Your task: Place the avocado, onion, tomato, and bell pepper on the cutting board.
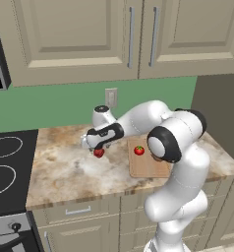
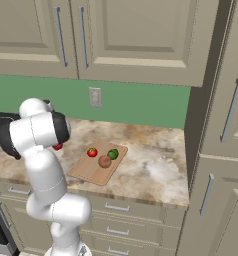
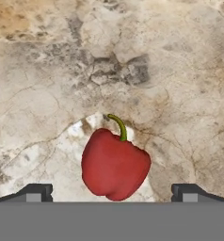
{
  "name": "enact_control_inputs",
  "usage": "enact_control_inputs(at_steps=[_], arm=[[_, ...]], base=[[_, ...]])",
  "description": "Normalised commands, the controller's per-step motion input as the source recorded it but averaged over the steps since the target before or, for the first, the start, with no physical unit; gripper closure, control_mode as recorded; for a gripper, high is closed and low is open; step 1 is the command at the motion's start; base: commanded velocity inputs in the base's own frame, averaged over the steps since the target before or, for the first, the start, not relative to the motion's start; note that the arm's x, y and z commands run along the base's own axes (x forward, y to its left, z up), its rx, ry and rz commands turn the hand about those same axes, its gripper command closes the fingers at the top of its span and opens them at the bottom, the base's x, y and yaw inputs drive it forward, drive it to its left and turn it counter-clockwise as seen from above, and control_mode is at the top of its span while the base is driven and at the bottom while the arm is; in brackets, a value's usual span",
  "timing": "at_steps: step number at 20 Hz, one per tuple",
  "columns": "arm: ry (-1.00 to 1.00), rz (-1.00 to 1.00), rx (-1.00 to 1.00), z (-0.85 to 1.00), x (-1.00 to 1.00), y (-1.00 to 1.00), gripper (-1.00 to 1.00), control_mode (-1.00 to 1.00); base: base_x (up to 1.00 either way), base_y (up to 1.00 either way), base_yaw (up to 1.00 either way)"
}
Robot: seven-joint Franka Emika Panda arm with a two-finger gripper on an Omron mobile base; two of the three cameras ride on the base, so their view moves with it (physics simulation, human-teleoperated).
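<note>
Pepper (image 3: pixel 114 164) lies on the counter (image 3: pixel 180 70) between my fingertips (image 3: pixel 36 192), stem at 12 o'clock in the hand view. My gripper (image 3: pixel 112 194) is spread wide, tips well clear of the pepper at 9 and 3 o'clock, gripping nothing. From the left base view the pepper sits just under my hand, at 9 o'clock from the board (image 1: pixel 148 165). Tomato (image 2: pixel 92 152), avocado (image 2: pixel 113 154) and onion (image 2: pixel 104 161) are on the board.
</note>
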Motion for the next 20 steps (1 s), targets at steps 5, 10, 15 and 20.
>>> enact_control_inputs(at_steps=[5, 10, 15, 20], arm=[[0.04, 0.0, 0.0, -0.16, 0.04, 0.0, -1.0, -1.0], [0.05, -0.01, 0.0, -0.15, 0.1, 0.0, -1.0, -1.0], [0.04, -0.01, 0.0, -0.11, 0.12, 0.0, -1.0, -1.0], [0.01, -0.01, 0.0, -0.03, 0.09, 0.0, -1.0, -1.0]], base=[[0.0, 0.0, 0.0], [0.0, 0.0, 0.0], [0.0, 0.0, 0.0], [0.0, 0.0, 0.0]])
